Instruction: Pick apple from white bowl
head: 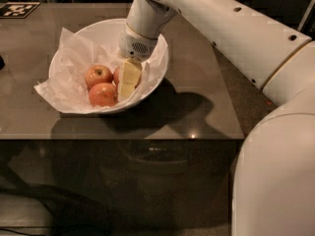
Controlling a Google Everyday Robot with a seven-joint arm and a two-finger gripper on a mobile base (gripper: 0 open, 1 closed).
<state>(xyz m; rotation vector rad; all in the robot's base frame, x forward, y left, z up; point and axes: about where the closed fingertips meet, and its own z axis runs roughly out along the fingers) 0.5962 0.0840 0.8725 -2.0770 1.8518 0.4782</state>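
The white bowl [156,77] stands on the brown table, lined with crumpled white paper [69,77]. Three red-orange apples lie in it: one at the left [98,75], one at the front [102,94], and one at the right [117,74], mostly hidden behind the gripper. My gripper [126,88] hangs from the white wrist [140,31], reaches down into the bowl, and sits right against the right-hand apple.
A black-and-white marker tag [17,9] lies at the table's far left corner. The table's front edge [123,137] runs just below the bowl. My white arm [231,28] crosses above the table's right side, and a large white link [275,181] fills the lower right.
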